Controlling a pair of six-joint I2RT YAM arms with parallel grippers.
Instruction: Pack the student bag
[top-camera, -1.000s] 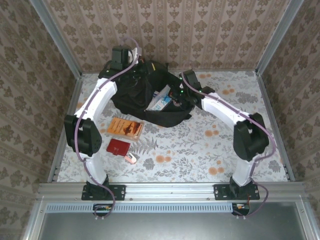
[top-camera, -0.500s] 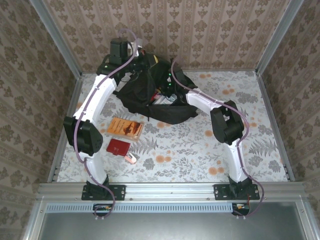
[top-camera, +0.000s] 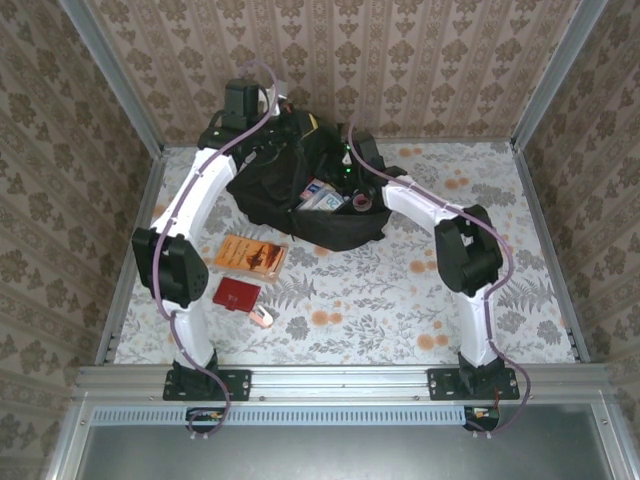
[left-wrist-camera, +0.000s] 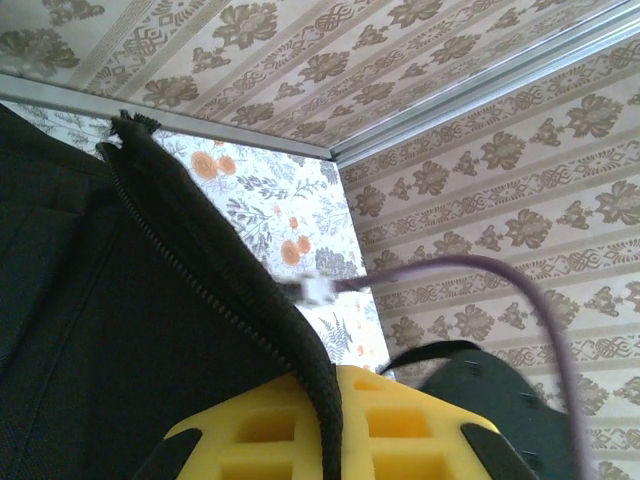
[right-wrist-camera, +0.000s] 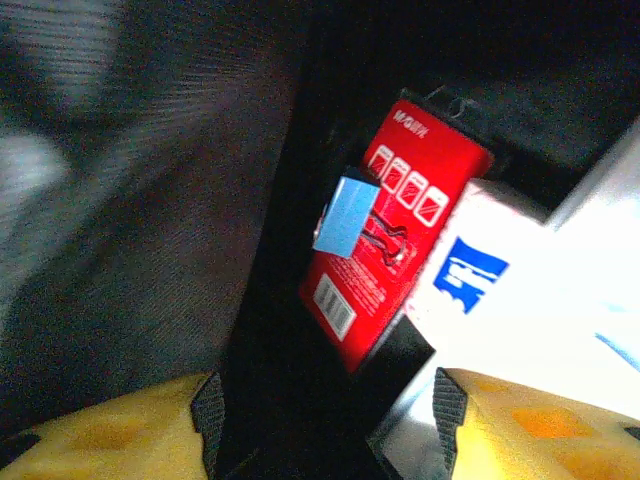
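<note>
Student bag (top-camera: 265, 195) — red box (right-wrist-camera: 405, 185) inside, left pincer (left-wrist-camera: 330, 425) clamped on its rim, right pincer (right-wrist-camera: 325, 420) apart.

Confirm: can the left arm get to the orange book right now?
Probably not yet. The left gripper has its jaws shut on the zipper edge of the student bag. The orange book lies uncovered on the table beside that arm, so it is likely reachable once it lets go.

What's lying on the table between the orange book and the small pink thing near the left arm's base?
A flat dark red case lies between the orange book and the small pink thing, as seen in the top view.
</note>
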